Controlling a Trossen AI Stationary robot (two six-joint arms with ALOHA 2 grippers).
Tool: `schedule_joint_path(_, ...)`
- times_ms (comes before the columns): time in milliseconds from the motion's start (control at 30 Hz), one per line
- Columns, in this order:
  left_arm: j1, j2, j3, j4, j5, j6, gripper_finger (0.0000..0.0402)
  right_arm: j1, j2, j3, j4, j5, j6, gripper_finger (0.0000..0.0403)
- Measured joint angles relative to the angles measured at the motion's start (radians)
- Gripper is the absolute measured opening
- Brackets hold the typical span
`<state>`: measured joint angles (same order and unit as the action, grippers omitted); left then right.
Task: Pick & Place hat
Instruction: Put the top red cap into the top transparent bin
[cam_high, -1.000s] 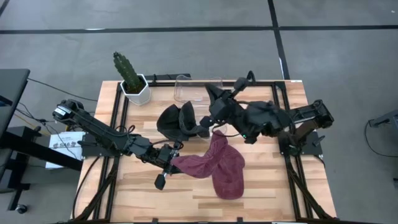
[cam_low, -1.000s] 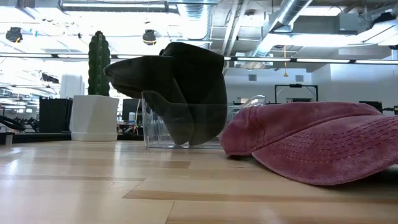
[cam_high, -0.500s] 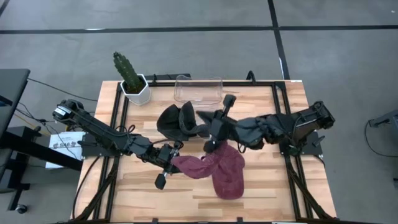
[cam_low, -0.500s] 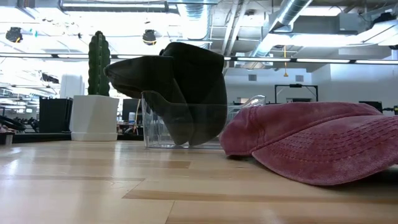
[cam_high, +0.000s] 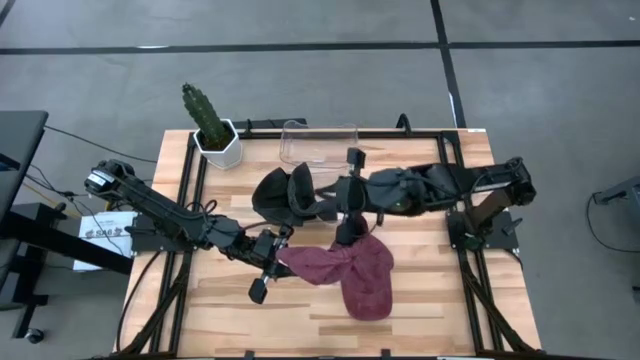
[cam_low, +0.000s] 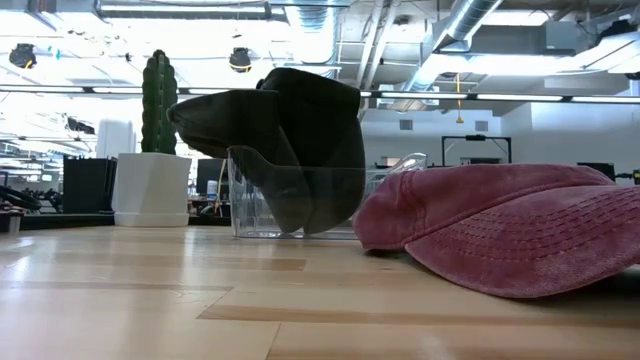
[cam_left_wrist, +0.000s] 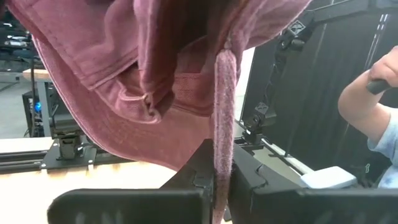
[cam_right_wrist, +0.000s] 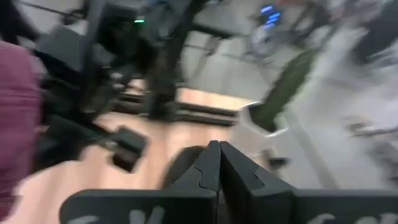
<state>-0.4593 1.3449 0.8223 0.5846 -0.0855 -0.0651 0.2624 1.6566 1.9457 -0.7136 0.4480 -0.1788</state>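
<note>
A maroon hat (cam_high: 358, 275) lies with its crown on the wood table, toward the right middle; in the low view it is the maroon hat (cam_low: 510, 235). My left gripper (cam_high: 282, 257), level and raised at the hat's left side, is shut on another maroon hat's strap. A black hat (cam_high: 284, 195) stands left of centre, in front of a clear container (cam_high: 320, 145). My right gripper (cam_right_wrist: 215, 163) is shut and has nothing in it. It hovers above the table's middle, by the black hat's right edge, slanting down toward the table's left. My left gripper pinches the raised maroon hat's narrow strap (cam_left_wrist: 222, 134) between its two fingers. The fingers come in level from the table's left. The strap runs straight out from between the fingers to the hat's back edge (cam_left_wrist: 186, 74), and the hat's body is up off the table.
A cactus in a white pot (cam_high: 215, 135) stands at the far left corner. Black frame rails (cam_high: 470, 275) run along the table's left and right sides. A person's arm (cam_left_wrist: 367, 102) shows beyond the table in the left wrist view. Bare wood lies along the near edge.
My right gripper has swung round from pointing toward the far edge to pointing toward the table's left. It tipped downward, rolled and sank a little, and stayed shut. The hats and my left gripper have kept still.
</note>
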Motion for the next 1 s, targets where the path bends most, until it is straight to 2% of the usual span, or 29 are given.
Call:
schedule_joint_path(300, 0.03, 0.0, 0.0, -0.021, 0.0, -0.019, 0.0017, -0.121, 0.001, 0.029, -0.03, -0.307, 0.202, 0.0)
schedule_joint_path(533, 0.03, 0.0, 0.0, -0.039, 0.0, -0.022, 0.0017, -0.114, 0.0, 0.116, -0.052, -0.422, 0.266, 0.0)
schedule_joint_path(600, 0.03, 0.0, 0.0, -0.038, 0.0, -0.022, 0.0017, -0.094, -0.002, 0.14, -0.064, -0.426, 0.258, 0.0)
schedule_joint_path(700, 0.03, 0.0, 0.0, -0.039, 0.0, -0.022, 0.0017, -0.063, 0.0, 0.159, -0.073, -0.326, 0.202, 0.0)
schedule_joint_path(900, 0.028, 0.0, 0.0, -0.038, 0.011, -0.028, 0.0017, -0.012, -0.001, 0.179, 0.011, 0.198, -0.043, 0.0)
schedule_joint_path(1000, 0.028, 0.001, 0.0, -0.033, 0.011, -0.027, 0.0017, -0.027, 0.027, 0.181, 0.056, 0.331, -0.106, 0.0)
